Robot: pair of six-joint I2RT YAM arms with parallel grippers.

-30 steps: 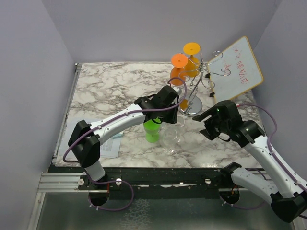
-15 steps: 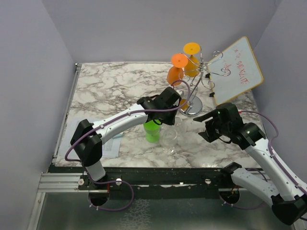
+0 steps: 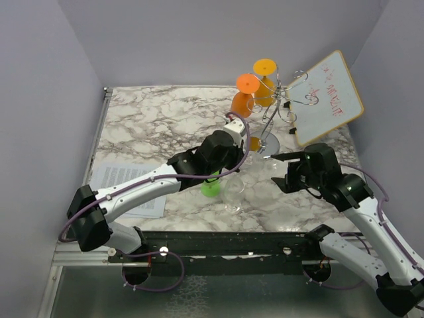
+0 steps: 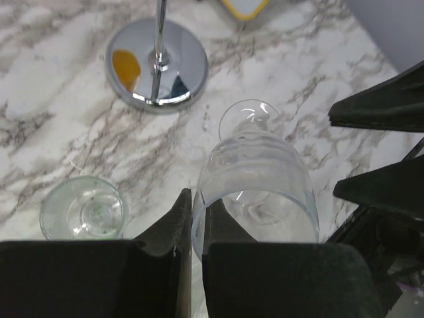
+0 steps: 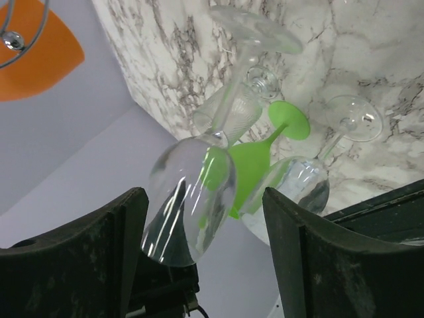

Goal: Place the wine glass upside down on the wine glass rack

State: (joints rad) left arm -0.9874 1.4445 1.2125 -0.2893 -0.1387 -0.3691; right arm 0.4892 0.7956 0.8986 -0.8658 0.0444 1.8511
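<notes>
With only the rim wall clamped in the left gripper (image 4: 196,207), the glass (image 4: 255,192) could pivot or slip if the right gripper (image 5: 202,205), fingers spread just beside it, nudges it.

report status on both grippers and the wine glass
Left gripper shut on wine glass rim, glass tilted, not yet on rack. Right gripper open, facing the bowl. Two orange glasses hang on rack.

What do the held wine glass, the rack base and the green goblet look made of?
Wine glass: clear and glossy, glass or clear plastic; the marble tabletop shows through. Rack base: polished metal, mirror-bright, reflecting orange. Green goblet: probably tinted plastic, evenly coloured, translucent.
</notes>
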